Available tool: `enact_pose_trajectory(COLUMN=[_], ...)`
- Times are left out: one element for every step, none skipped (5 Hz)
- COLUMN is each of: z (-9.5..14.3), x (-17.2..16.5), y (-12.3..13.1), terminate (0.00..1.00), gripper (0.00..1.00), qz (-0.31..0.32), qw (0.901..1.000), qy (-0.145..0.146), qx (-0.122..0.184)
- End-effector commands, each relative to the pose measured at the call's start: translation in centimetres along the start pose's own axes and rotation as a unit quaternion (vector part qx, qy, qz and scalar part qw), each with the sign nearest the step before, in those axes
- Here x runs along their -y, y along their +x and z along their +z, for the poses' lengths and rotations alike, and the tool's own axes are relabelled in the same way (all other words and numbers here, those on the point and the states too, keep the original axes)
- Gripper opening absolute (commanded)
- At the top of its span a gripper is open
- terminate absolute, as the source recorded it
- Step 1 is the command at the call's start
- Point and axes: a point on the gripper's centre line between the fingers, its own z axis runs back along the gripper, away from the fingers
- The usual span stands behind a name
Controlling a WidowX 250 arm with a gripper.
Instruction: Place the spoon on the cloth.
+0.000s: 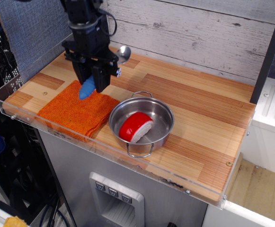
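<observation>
Nearest to the camera, a clear plastic rim [128, 158] runs along the front edge of the wooden table [199, 113]. Just behind it stands a steel pot [141, 124] with two handles, and inside the pot lies a red-and-white rounded object [135, 126]. To the left of the pot, touching or almost touching its side, the orange cloth [75, 112] lies flat near the front left corner of the table.

Over the far part of the cloth hangs the black gripper [92, 81]. Its two fingers are closed on the spoon [99, 74], which they hold by the blue handle. The handle end points down and toward the cloth, and the silver bowl of the spoon sticks out up and to the right, behind the gripper. Whether the handle tip touches the cloth I cannot tell.

Farther back is a gray plank wall [199, 33], and at the left a blue-gray panel [28, 28].
</observation>
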Motion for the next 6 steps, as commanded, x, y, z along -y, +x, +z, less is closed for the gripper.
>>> enact_pose_trajectory(z=[-0.1,-1.0,-1.5,-1.5,-1.5,-2.0], x=[-1.3,-2.0,-2.4,-2.3,-2.2,-2.4], y=[0.6,0.3,-0.4,-1.2,-1.6,-1.7], terminate=[0.00,0.00,0.00,0.00,0.00,0.00], gripper=[0.00,0.00,0.00,0.00,0.00,0.00], qz=[0.004,0.010,0.005,-0.003,-0.006,-0.006], qw=[0.9995,0.9987,0.9978,0.9978,0.9975,0.9971], qy=[0.032,0.046,0.058,0.058,0.061,0.062], qx=[-0.004,-0.019,-0.032,-0.034,-0.036,-0.045])
